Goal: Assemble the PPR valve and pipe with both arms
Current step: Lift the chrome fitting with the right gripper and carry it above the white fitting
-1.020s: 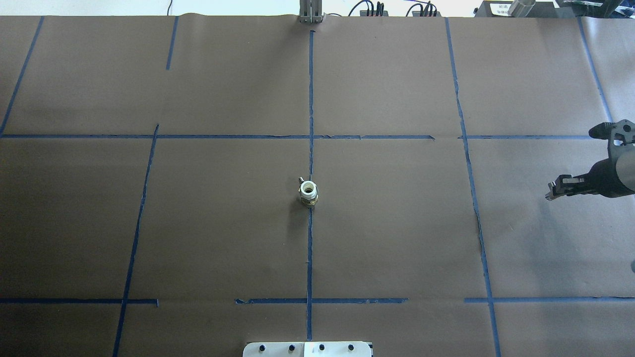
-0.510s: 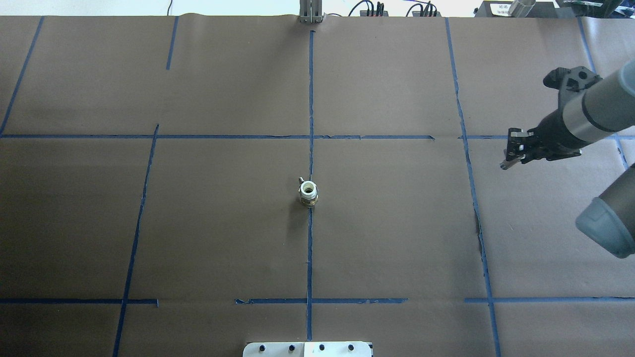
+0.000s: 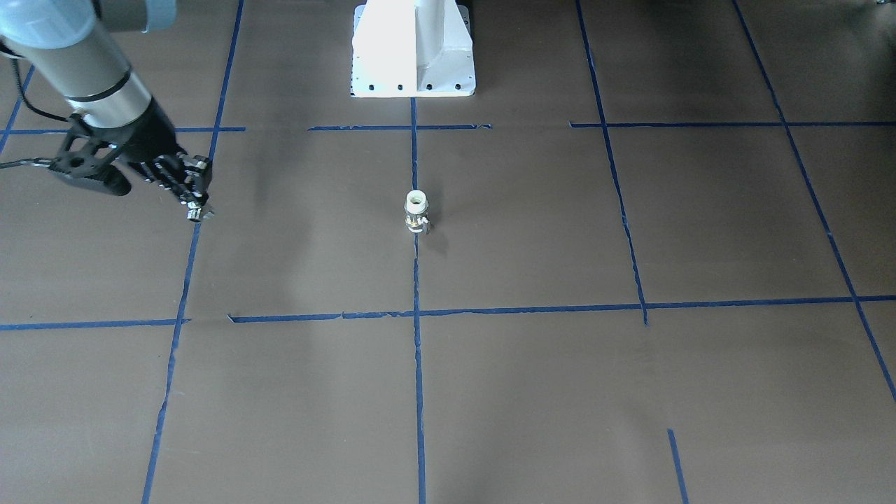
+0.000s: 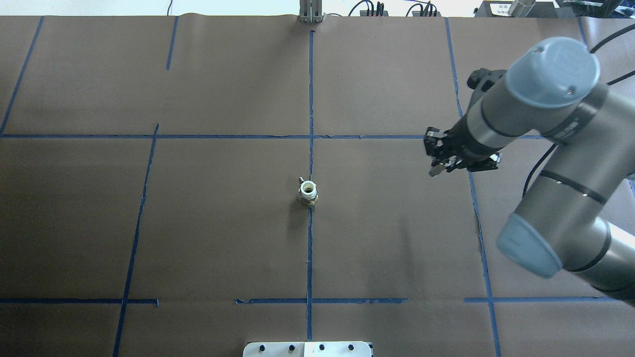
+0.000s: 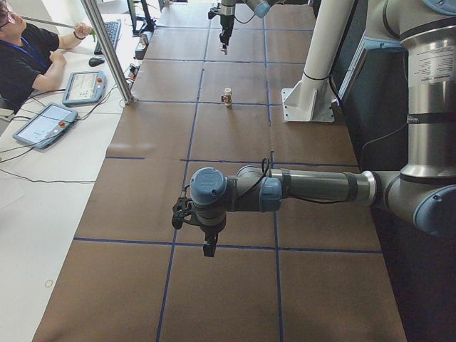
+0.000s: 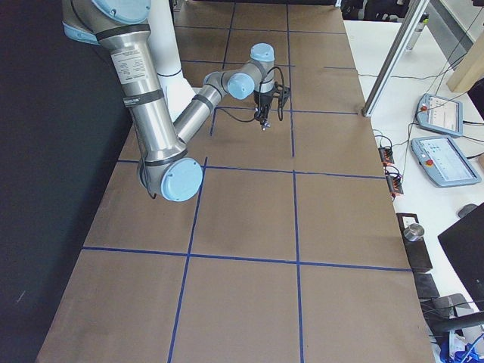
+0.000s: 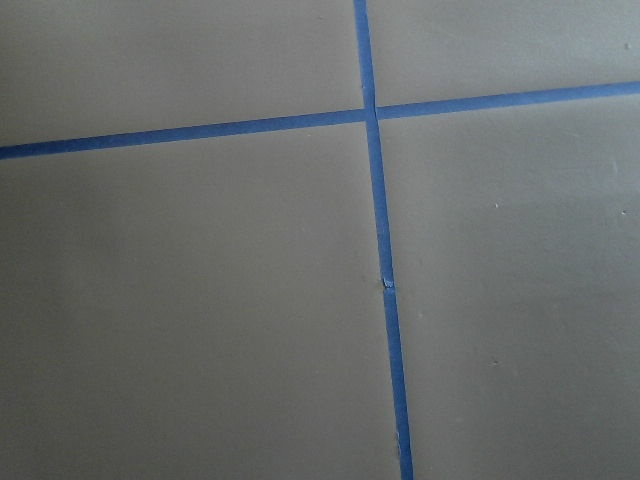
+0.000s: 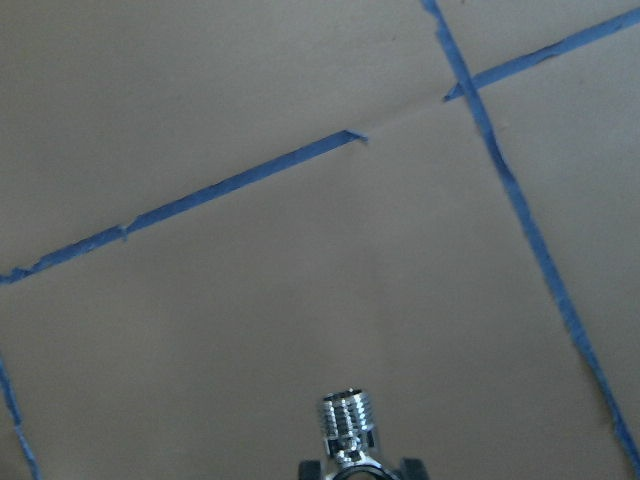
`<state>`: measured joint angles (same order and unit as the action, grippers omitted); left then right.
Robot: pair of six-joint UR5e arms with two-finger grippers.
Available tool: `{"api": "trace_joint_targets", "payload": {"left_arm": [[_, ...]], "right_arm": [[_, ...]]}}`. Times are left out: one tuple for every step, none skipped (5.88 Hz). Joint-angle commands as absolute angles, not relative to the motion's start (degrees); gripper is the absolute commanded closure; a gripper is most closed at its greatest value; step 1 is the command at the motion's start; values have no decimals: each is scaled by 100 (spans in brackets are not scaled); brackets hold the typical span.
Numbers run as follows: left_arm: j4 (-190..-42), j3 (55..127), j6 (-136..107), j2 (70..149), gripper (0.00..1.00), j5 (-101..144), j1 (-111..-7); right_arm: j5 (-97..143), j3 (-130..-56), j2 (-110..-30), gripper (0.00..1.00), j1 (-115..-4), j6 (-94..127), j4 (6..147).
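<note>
The PPR valve (image 4: 308,192) stands upright on the brown table on the middle tape line, white end up; it also shows in the front view (image 3: 416,212) and the left side view (image 5: 227,97). My right gripper (image 4: 437,168) hovers to the valve's right, shut on the chrome pipe (image 8: 349,430), whose threaded end sticks out past the fingers. The gripper also shows in the front view (image 3: 196,210). My left gripper (image 5: 209,249) shows only in the left side view, low over the table far from the valve; I cannot tell whether it is open or shut.
Blue tape lines (image 4: 310,99) divide the brown paper cover. The white robot base (image 3: 413,49) stands at the table's near edge. A metal post (image 5: 107,50), control tablets (image 5: 43,122) and a seated operator (image 5: 21,57) are beyond the far edge.
My right arm has swung in from the table's right edge toward the middle, bringing the gripper closer to the valve. The valve has not moved.
</note>
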<state>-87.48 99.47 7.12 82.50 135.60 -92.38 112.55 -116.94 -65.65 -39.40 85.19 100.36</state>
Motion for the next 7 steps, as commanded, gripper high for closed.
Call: {"api": "trace_joint_targets", "payload": {"left_arm": [[-8754,9949,694,8262,0,13562,-9229],[-8754,9958,694,8270,0,13562,-9237],[-8754,9958,694,8271,0,13562,-9237],[-8754,9958,703,8271,0,13562,-9229],[-8754,9975,703,8271,0,13570,-9237],[-8754,9984,694,8262,0,13570,-9237],[-8754,9984,703,8262,0,13570,-9237]], "right_arm": [[10574,-11655,-5550,100,-2974,9908,10695],[10486,-11402,-5120,100,-2823,10332,10696],[10277,-11165,-4872,100,-2682,10727,10696],[10144,-10919,-4634,100,-2611,10984,10679],[10143,-10411,-4197,100,-2610,11056,10687],[10134,-9919,-3870,100,-2610,11057,10696],[10099,-9705,-3772,100,-2619,10978,10731]]}}
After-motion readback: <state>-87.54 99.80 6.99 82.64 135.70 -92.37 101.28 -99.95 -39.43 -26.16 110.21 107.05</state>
